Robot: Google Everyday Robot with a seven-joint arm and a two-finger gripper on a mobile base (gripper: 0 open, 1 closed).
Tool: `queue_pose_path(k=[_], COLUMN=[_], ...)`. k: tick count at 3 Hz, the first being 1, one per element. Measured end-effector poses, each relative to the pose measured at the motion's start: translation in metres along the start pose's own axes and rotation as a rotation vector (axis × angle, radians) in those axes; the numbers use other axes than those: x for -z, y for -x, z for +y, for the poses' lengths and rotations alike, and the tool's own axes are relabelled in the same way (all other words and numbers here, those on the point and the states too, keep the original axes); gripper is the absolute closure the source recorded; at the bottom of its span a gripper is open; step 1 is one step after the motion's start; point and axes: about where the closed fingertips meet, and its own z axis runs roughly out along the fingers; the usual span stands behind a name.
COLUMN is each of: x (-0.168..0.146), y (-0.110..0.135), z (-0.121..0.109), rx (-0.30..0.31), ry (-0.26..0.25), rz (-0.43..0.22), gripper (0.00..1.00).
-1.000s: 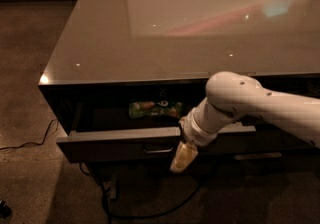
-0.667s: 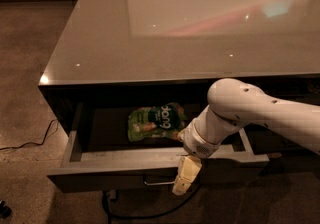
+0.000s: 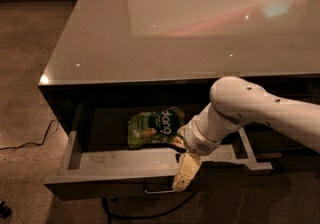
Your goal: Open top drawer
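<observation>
Camera view: gripper [image 3: 180,182] at front of the pulled-out top drawer [image 3: 125,160], jaws' state unclear, green pouch [image 3: 155,127] inside.

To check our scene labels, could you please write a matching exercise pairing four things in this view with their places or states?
Things: 1 top drawer; 2 green snack bag; 3 gripper; 4 black cable.
Places or states: A on the floor at left; B pulled out; C at the drawer's front edge; D lying inside the drawer.
Pairs: 1-B; 2-D; 3-C; 4-A.
</observation>
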Motion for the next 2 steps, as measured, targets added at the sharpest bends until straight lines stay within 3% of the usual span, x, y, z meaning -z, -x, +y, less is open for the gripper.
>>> queue_pose_path(k=[2], x=[-0.002], y=[0.004], z=[0.013], rx=[-0.003], ry=[-0.015], rz=[0.022], gripper=[0.0])
